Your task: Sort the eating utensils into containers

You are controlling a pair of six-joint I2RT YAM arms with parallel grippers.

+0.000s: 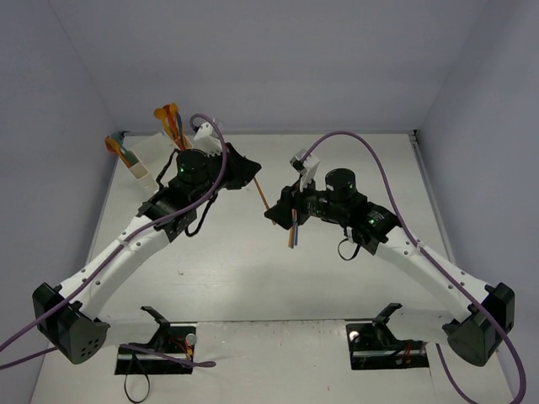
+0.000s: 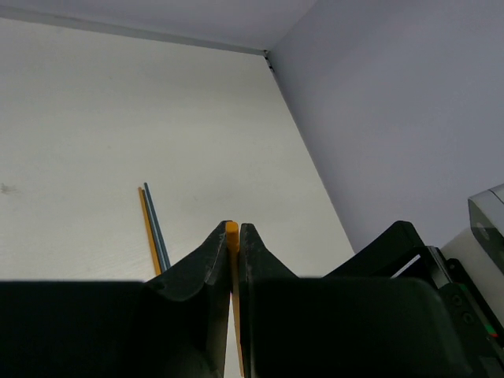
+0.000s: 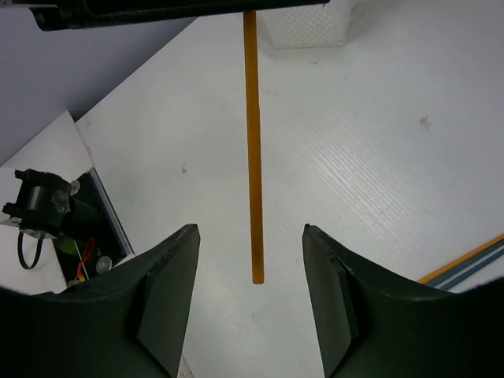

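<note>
My left gripper [image 2: 234, 228] is shut on a thin orange utensil [image 2: 231, 236], held by one end above the table. In the top view the left gripper [image 1: 254, 175] has this orange utensil [image 1: 262, 194] slanting down towards my right gripper [image 1: 284, 210]. The right gripper [image 3: 250, 236] stands open, and the orange utensil's [image 3: 252, 150] free end hangs between its fingers [image 3: 169, 283] without touching them. An orange and a blue utensil [image 1: 292, 231] lie side by side on the table, also in the left wrist view [image 2: 151, 228]. The white containers [image 1: 141, 166] stand at the back left.
Several orange and teal utensils [image 1: 168, 116] stand upright in the containers. A white bin [image 3: 303, 27] shows at the top of the right wrist view, and the two lying utensils [image 3: 465, 264] at its lower right. Grey walls close the table on three sides.
</note>
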